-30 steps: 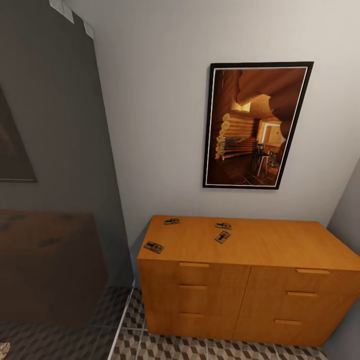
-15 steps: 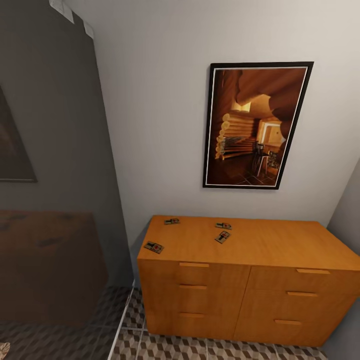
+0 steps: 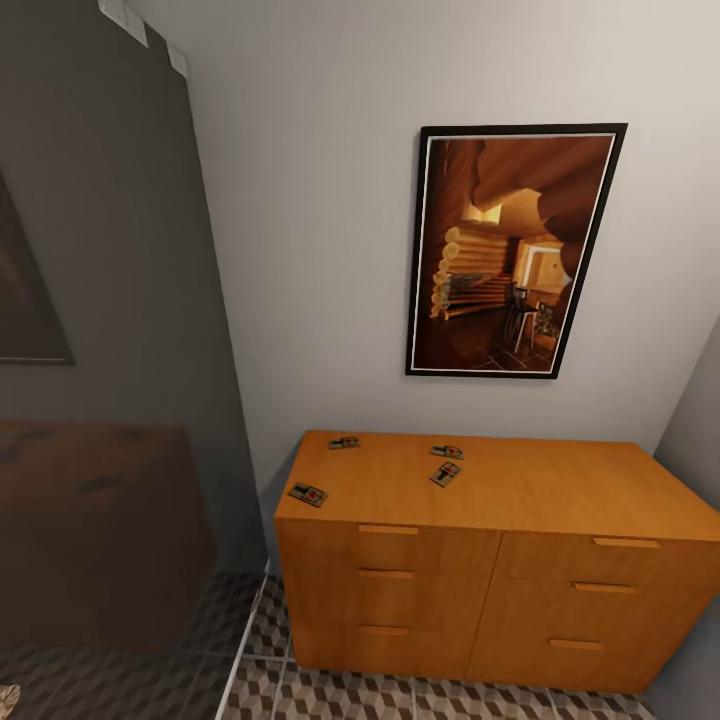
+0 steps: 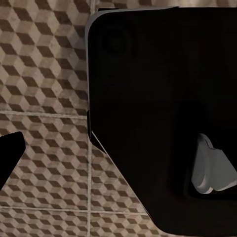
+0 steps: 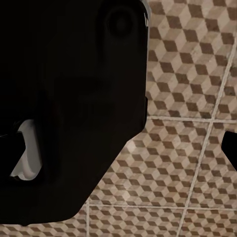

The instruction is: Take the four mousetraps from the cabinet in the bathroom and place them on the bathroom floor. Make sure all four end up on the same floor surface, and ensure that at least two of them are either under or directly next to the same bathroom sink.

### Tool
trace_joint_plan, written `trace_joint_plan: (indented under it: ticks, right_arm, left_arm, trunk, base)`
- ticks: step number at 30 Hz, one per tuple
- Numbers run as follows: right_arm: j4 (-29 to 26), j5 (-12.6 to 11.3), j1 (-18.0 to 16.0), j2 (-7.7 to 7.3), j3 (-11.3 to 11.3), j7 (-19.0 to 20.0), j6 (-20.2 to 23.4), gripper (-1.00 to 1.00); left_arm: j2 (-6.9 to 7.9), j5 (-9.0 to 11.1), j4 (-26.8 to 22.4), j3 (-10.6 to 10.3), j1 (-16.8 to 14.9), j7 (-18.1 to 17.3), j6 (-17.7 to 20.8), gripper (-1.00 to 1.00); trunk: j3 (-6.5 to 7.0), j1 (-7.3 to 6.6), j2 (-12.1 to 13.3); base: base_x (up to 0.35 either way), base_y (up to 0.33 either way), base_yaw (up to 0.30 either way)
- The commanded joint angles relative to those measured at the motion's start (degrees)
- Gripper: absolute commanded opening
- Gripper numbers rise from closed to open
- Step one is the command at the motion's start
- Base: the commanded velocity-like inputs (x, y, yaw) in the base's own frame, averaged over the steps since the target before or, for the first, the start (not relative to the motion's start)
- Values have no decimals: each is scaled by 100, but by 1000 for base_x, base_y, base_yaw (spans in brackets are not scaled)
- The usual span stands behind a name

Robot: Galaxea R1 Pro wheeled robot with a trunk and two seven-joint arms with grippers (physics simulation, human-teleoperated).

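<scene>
The orange-brown cabinet [image 3: 480, 570] stands against the white wall, with its drawers shut. Several mousetraps lie on its top: one near the front left corner [image 3: 308, 494], one at the back left [image 3: 344, 442], and two close together near the middle [image 3: 447, 452] [image 3: 446, 473]. Cube-patterned bathroom floor [image 3: 300, 690] runs in front of the cabinet. In the left wrist view a dark fingertip [image 4: 10, 153] hangs over the floor tiles [image 4: 44, 74]. In the right wrist view another fingertip [image 5: 231, 148] hangs over the tiles [image 5: 187, 74]. The bathroom sink is out of view.
A framed picture [image 3: 512, 250] hangs above the cabinet. A dark glossy panel [image 3: 100, 400] stands to the cabinet's left, and a grey wall [image 3: 697, 430] closes in at its right. My black base [image 4: 163, 108] [image 5: 69, 98] shows in both wrist views.
</scene>
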Motion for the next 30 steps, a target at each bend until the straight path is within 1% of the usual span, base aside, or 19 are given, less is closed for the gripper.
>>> trace_joint_plan:
  ticks: [1,9,13,17,18,19,21,23,25,30]
  right_arm:
    - [3,1,0,0,3,-9,-33,100]
    - [5,3,1,-13,2,-22,-101,100]
    - [-1,5,0,-17,-16,-19,-86,100]
    - [-100,36,-36,-26,-8,3,-44,100]
    - [-170,45,-46,-28,-4,8,-25,100]
    - [-170,45,-46,-28,-4,8,-25,100]
    - [-376,79,-59,-28,5,12,47,100]
    - [-654,150,-68,-28,10,15,181,100]
    - [-983,257,-72,-33,14,19,399,100]
    - [-2054,493,-75,-40,-3,24,1247,100]
  left_arm:
    - [-3,4,4,2,-1,0,-20,100]
    - [-11,-2,6,1,-1,-7,-18,100]
    - [-65,-7,-44,-7,-1,12,-7,100]
    - [-183,-16,-367,-33,-1,-10,41,100]
    - [-204,-16,-501,-37,-1,-14,61,100]
    - [-204,-16,-501,-37,-1,-14,61,100]
    - [-236,-17,-801,-43,-1,-20,141,100]
    - [-259,-24,-1128,-46,-1,-24,304,100]
    - [-279,-33,-1480,-47,-1,-27,564,100]
    - [-305,-29,-2553,-46,-1,-40,1507,100]
  trunk:
    - [-1,2,-3]
    - [-1,2,-3]
    - [-1,2,-3]
    - [-1,2,-3]
    - [-1,2,-3]
    - [-1,2,-3]
    - [-1,2,-3]
    - [-1,2,-3]
    - [-1,2,-3]
    - [-1,2,-3]
  base:
    - [0,0,0]
    - [0,0,0]
    - [0,0,0]
    - [0,0,0]
    - [0,0,0]
    - [0,0,0]
    - [0,0,0]
    - [0,0,0]
    - [0,0,0]
    - [0,0,0]
